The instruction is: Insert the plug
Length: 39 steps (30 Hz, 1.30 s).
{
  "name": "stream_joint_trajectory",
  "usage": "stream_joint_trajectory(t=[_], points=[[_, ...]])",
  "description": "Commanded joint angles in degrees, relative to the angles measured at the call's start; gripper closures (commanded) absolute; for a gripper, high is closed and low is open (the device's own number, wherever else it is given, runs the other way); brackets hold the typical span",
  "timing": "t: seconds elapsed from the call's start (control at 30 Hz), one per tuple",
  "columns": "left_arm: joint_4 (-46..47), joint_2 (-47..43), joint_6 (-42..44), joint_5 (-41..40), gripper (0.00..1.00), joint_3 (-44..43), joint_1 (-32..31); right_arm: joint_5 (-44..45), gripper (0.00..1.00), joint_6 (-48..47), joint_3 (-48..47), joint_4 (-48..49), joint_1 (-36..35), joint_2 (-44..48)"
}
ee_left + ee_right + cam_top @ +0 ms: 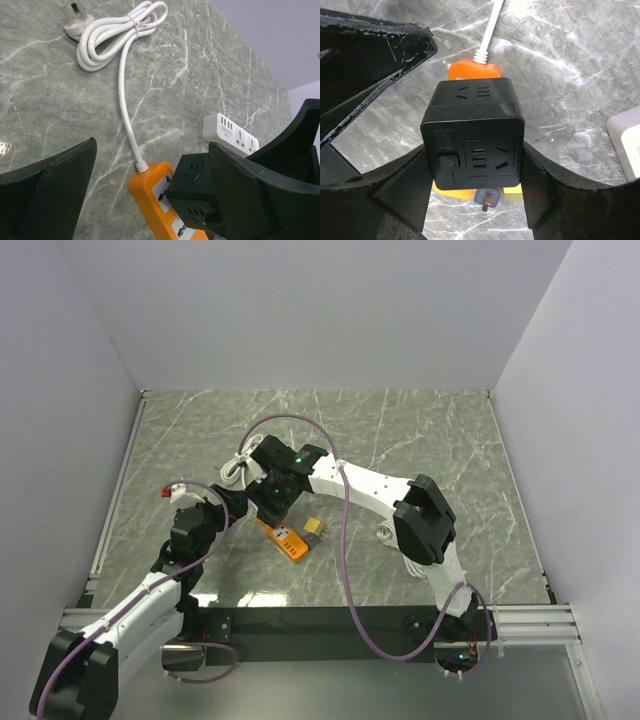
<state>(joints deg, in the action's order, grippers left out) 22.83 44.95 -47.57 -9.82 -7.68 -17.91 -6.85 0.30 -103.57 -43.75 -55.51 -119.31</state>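
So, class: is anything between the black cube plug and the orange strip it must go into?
Nothing visible. The right gripper holds the cube directly over the strip, and only open air shows between them.

A grey-green marbled table [420,440] carries an orange power strip [155,192] — its white cable [112,37] coiled, its three-pin plug [75,25] lying flat — while a white power strip [230,131] rests close by.
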Motion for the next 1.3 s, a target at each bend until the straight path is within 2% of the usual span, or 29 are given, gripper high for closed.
stream_joint_trajectory(t=[0.0, 0.63, 1.27], points=[[2.0, -0.7, 1.0, 1.0, 0.01, 0.6, 0.3, -0.3, 1.00, 1.7, -1.9, 0.4, -1.0, -1.4], [2.1, -0.7, 0.9, 1.6, 0.01, 0.7, 0.3, 5.2, 1.00, 4.0, -0.5, 2.4, -1.5, 1.7], [2.4, -0.3, 0.8, 1.9, 0.01, 0.7, 0.3, 3.0, 1.00, 4.8, 2.1, 3.8, -2.1, 4.1]])
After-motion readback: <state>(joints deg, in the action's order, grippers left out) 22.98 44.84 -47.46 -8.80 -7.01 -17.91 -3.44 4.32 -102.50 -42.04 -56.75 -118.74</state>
